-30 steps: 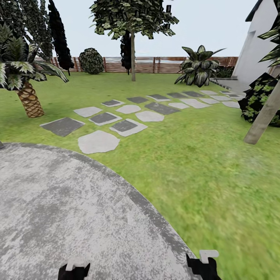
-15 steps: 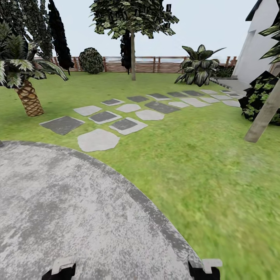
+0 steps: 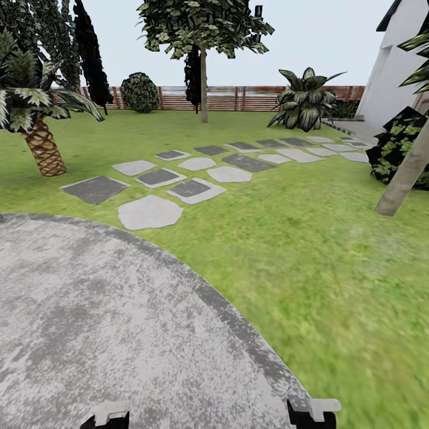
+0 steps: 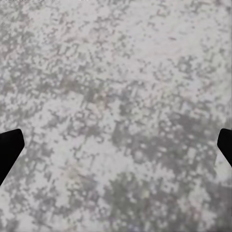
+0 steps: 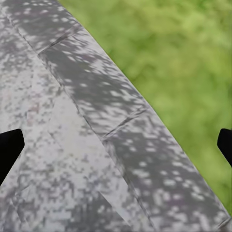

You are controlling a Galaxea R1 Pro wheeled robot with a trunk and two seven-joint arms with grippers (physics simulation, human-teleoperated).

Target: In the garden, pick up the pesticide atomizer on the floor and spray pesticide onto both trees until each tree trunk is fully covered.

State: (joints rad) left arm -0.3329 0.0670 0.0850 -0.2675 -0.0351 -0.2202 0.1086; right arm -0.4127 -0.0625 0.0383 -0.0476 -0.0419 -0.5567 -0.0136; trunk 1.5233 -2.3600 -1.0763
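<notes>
The pesticide atomizer is out of view. One tall tree stands at the back of the lawn, its thin-looking pale trunk (image 3: 204, 89) rising in front of the fence. A second, thicker pale grey-brown trunk (image 3: 406, 174) leans at the right edge, near the house. My left gripper (image 3: 110, 415) and right gripper (image 3: 313, 411) peek in at the bottom of the head view. The left gripper (image 4: 116, 145) hangs open over mottled grey paving. With its jaws just as wide, the right gripper (image 5: 116, 145) is over the paving's curved border beside grass. Neither holds anything.
I stand on a round grey paved patch (image 3: 89, 310). Stepping stones (image 3: 190, 190) cross the lawn toward the white house (image 3: 396, 65). A scaly palm (image 3: 42, 149) is at left, dark shrubs (image 3: 396, 149) at right, and a brown slat fence (image 3: 238, 98) lies behind.
The whole picture has shifted slightly upward, so the camera has moved. Both grippers sit a little lower and further apart at the bottom edge.
</notes>
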